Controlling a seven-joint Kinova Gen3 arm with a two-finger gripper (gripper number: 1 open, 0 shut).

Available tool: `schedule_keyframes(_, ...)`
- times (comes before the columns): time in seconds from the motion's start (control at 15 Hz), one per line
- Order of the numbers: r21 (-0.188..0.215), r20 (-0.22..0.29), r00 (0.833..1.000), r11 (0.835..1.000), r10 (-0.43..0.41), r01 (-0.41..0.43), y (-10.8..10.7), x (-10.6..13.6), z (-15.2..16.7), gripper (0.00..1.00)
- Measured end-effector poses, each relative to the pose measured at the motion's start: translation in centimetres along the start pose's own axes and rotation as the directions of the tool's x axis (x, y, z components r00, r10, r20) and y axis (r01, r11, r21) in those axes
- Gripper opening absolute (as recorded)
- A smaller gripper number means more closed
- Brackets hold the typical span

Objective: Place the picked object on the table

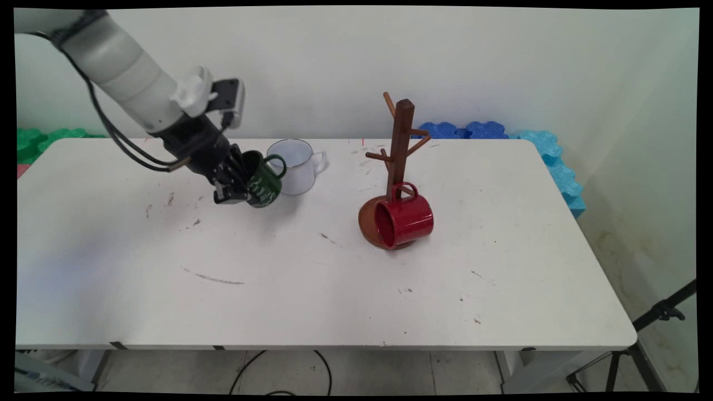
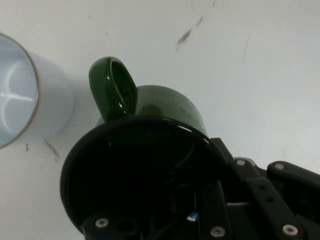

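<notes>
A dark green mug [image 1: 263, 181] with white lettering hangs tilted just above the table, and my gripper [image 1: 237, 186] is shut on its rim. In the hand view the green mug [image 2: 150, 150] fills the middle, one finger inside its dark mouth and one outside, its handle [image 2: 112, 92] pointing up. A white mug [image 1: 296, 165] stands upright right behind the green one, touching or nearly so; the white mug's rim [image 2: 15, 95] shows at the left edge of the hand view. A red mug [image 1: 404, 220] hangs by its handle on a low peg of the brown wooden mug tree [image 1: 400, 150].
The white table [image 1: 312, 278] carries scuff marks and small specks. Green foam blocks [image 1: 39, 139] lie behind its far left corner, blue ones [image 1: 535, 150] behind the far right. A black tripod [image 1: 652, 328] stands off the right front corner.
</notes>
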Motion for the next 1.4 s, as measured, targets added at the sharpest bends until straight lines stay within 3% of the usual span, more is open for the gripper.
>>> schedule_keyframes(0.27, 0.001, 0.038, 0.999, 1.0, -0.008, 0.008, -0.9, 1.0, 3.1, 0.0)
schedule_keyframes(0.93, -0.006, 0.065, 0.996, 0.998, -0.054, 0.055, -2.7, 3.3, 9.1, 0.0)
schedule_keyframes(1.4, -0.019, 0.064, 0.996, 0.998, -0.066, 0.068, -3.1, 4.2, 11.5, 0.0)
